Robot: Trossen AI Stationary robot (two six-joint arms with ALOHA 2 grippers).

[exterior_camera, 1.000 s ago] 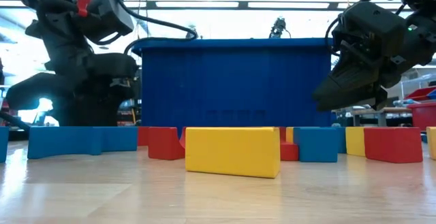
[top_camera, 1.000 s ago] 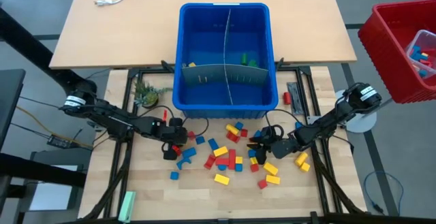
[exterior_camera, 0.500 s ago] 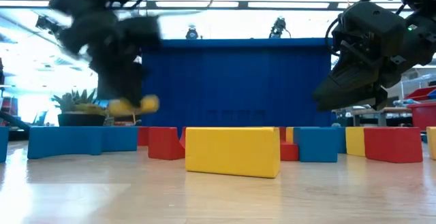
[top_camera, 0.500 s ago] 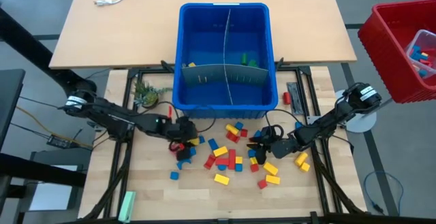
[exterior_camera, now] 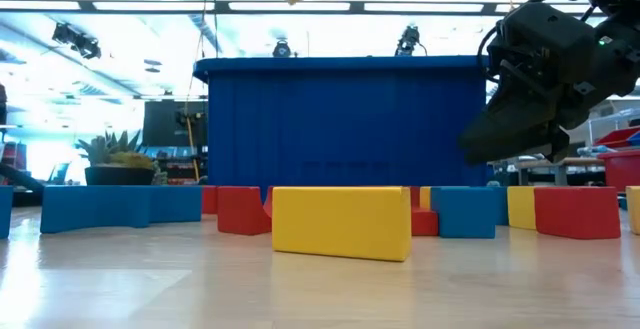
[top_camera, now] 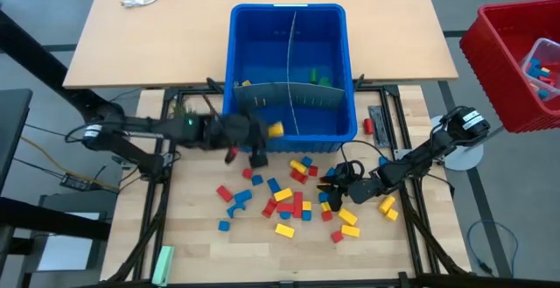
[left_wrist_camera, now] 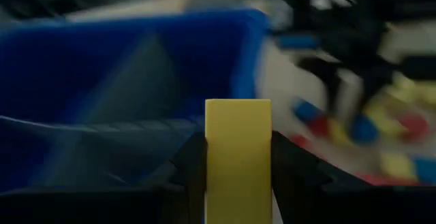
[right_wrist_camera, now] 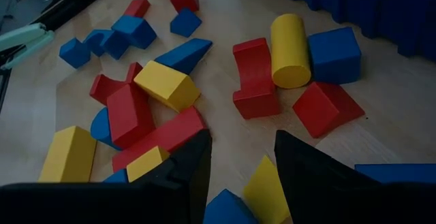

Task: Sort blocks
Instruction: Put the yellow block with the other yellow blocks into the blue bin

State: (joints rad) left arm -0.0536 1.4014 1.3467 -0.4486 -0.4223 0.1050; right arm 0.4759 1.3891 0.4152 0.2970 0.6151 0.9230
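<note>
High view: left hand [top_camera: 265, 131] is up at the near left wall of the blue bin [top_camera: 343, 69], clamped on a yellow block [top_camera: 276, 129]. Left wrist view confirms it: yellow block [left_wrist_camera: 238, 157] upright between the two fingers [left_wrist_camera: 193, 164], bin wall right ahead, divider [left_wrist_camera: 102, 101] inside. In the low view the hand and block sit high above the bin rim at 12 o'clock. The bin already holds a few blocks: yellow ones in the left compartment, green ones [top_camera: 318, 79] in the right.

Right hand [top_camera: 333, 186] hangs low over the loose blocks [top_camera: 293, 202] on the counter [top_camera: 192, 244], at 6 o'clock from the bin; its fingers stand apart with nothing between them, a yellow wedge [right_wrist_camera: 268, 186] just ahead of the gap in the right wrist view. Scattered pile is red, yellow and blue, mixed shapes, spread on the counter between the two arms.

Risks: the block looks to be right at the bin wall, not clearly past it, so letting go now could bounce it off the rim back onto the counter. Drift across the divider would put yellow in with green. Grip covers only the lower part of the block, so a fast swing could tip it out. A low left arm could clip the bin wall.
</note>
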